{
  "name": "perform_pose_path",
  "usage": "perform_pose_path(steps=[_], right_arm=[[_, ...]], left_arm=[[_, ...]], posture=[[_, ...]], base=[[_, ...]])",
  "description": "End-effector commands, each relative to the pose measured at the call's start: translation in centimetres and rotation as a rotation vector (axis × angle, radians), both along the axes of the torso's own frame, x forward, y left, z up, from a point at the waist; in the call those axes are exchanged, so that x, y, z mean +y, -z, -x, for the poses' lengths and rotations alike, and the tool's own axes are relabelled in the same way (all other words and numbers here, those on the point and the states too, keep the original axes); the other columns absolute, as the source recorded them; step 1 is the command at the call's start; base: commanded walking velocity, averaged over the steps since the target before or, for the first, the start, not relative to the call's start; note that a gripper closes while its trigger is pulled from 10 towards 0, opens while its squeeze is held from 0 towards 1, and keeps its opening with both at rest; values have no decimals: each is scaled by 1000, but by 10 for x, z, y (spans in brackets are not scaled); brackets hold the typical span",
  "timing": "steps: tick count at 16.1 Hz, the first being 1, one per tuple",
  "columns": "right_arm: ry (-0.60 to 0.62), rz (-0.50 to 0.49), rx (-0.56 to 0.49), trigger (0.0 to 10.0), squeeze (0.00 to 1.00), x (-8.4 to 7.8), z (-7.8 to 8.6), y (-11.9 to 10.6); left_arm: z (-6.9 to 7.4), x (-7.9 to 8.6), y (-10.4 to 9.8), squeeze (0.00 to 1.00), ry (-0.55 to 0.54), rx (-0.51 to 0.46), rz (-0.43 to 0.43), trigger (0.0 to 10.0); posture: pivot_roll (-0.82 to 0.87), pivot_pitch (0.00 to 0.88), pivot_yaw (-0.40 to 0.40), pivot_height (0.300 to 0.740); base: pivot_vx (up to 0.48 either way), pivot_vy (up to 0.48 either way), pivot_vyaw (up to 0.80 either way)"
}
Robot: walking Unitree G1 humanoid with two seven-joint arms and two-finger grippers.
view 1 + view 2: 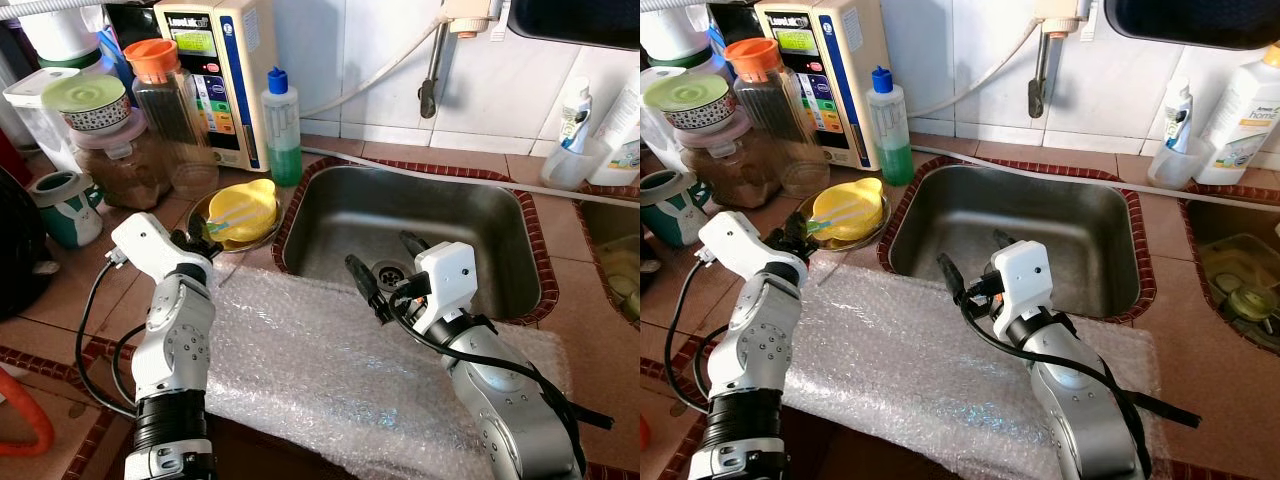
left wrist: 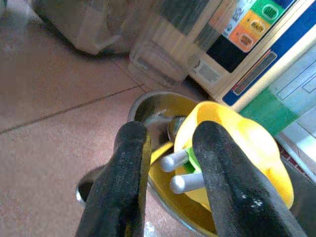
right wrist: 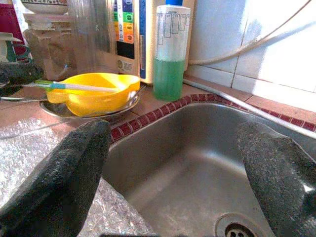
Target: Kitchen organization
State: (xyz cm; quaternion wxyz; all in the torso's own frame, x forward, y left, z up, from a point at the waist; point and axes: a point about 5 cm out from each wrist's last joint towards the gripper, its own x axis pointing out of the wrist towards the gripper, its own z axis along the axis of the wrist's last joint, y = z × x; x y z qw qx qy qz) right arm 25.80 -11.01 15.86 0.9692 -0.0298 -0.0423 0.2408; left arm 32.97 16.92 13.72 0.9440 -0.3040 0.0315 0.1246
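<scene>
A yellow bowl [image 1: 245, 210] sits in a shallow steel dish [image 1: 203, 208] on the counter left of the sink [image 1: 420, 215]. Two white sticks with green bands [image 2: 182, 173] lie across the bowl. My left gripper [image 1: 200, 240] is at the dish's near rim, open, with the stick ends between its fingers [image 2: 123, 182]; a small gap shows beside them. My right gripper [image 1: 385, 265] hangs open over the sink's near edge, nothing between its fingers [image 3: 64, 168]. A sheet of bubble wrap [image 1: 320, 370] covers the counter under both arms.
Behind the dish stand a green soap bottle [image 1: 283, 130], a white water appliance [image 1: 220, 70], several jars [image 1: 165, 110] and a mug [image 1: 65, 205]. A tap [image 1: 432, 75] hangs over the sink. A second basin [image 1: 615, 260] and bottles [image 1: 1240, 110] are on the right.
</scene>
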Motion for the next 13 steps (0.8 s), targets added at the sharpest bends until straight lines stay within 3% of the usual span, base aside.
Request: perform_pose_path(steps=[1,6,13], right_arm=[[-11,-4,-25,10000,0,2,1,-5],[-17,-6,-26,10000,0,3,3,-5],[-22,-8,-30,10000,0,4,2,-5]], left_arm=[[-2,-1,1,0,8,13,18,0],[-3,5,-6,0,-26,-10,-4,0],[-2,18,-17,0,-94,-47,-102,0]], posture=[[-5,43,80,740],[-6,44,82,740],[0,45,79,740]], base=[[0,0,0],[0,0,0],[0,0,0]])
